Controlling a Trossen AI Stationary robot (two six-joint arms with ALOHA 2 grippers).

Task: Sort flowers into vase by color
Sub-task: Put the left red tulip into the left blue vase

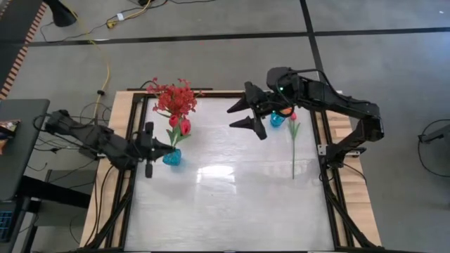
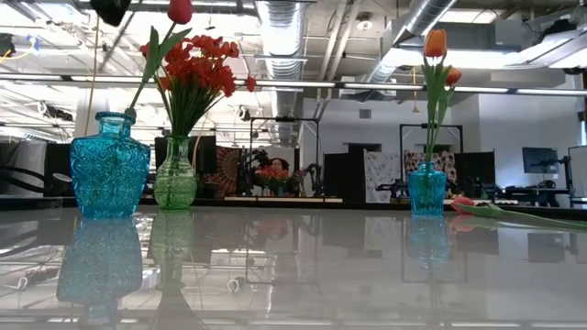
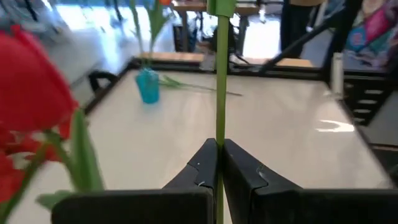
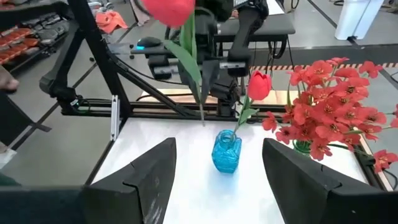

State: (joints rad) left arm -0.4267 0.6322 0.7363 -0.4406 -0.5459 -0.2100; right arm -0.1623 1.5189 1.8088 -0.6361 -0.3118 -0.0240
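Red tulip (image 4: 168,9): its stem is pinched in the left claw (image 3: 219,163), just over the near blue vase (image 1: 171,158).
Left claw: pressed together on the thin green stem (image 3: 220,74), at the left side of the table (image 1: 232,204).
Near blue vase: one red tulip bud (image 4: 259,86) stands in it already.
Green vase (image 2: 174,174): holds the bushy red spray (image 1: 177,97), just behind the near blue vase.
Right claw (image 1: 247,113): spread wide and holding nothing, at the far middle of the table.
Far blue vase (image 1: 277,119): holds orange tulips (image 2: 436,43), on the right.
Loose tulip (image 1: 293,140): lies flat on the table, beside the far blue vase.
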